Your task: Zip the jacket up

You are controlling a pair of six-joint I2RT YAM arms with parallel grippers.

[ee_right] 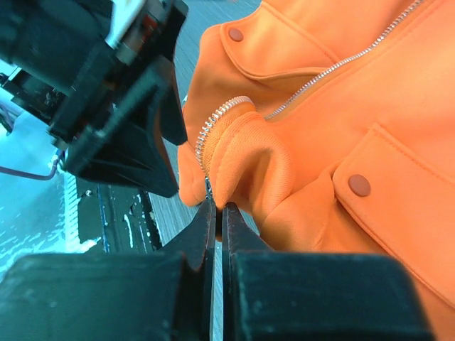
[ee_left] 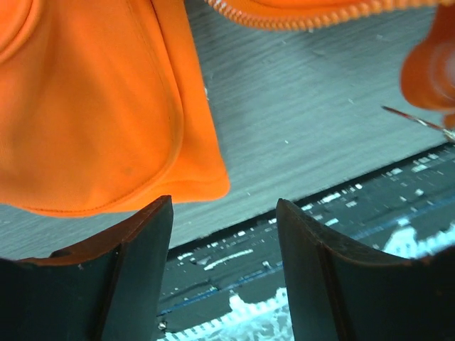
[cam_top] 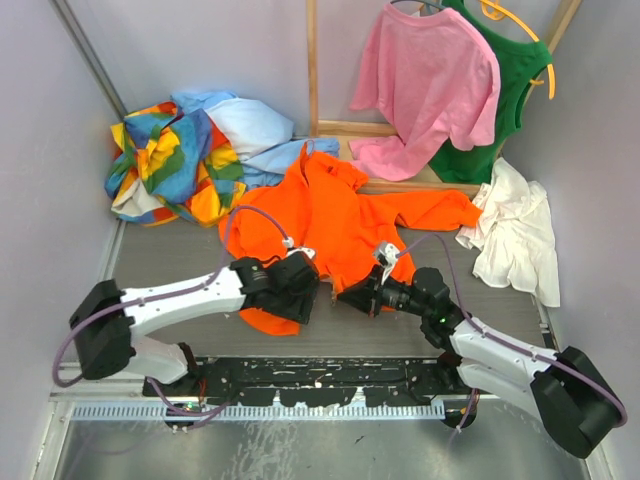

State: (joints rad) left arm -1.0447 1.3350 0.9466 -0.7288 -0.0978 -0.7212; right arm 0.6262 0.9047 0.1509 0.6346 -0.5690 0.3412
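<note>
The bright orange jacket lies spread on the grey table, hood toward the back. My right gripper is shut on the jacket's bottom hem, right at the lower end of the silver zipper; in the top view the right gripper is at the garment's near edge. My left gripper stands open with nothing between its fingers, just off a rounded orange hem, with zipper teeth showing above. In the top view the left gripper is close to the left of the right one.
A multicoloured patchwork garment and a light blue cloth are piled at the back left. A pink T-shirt and a green garment hang at the back right, above a white cloth. A black strip runs along the near edge.
</note>
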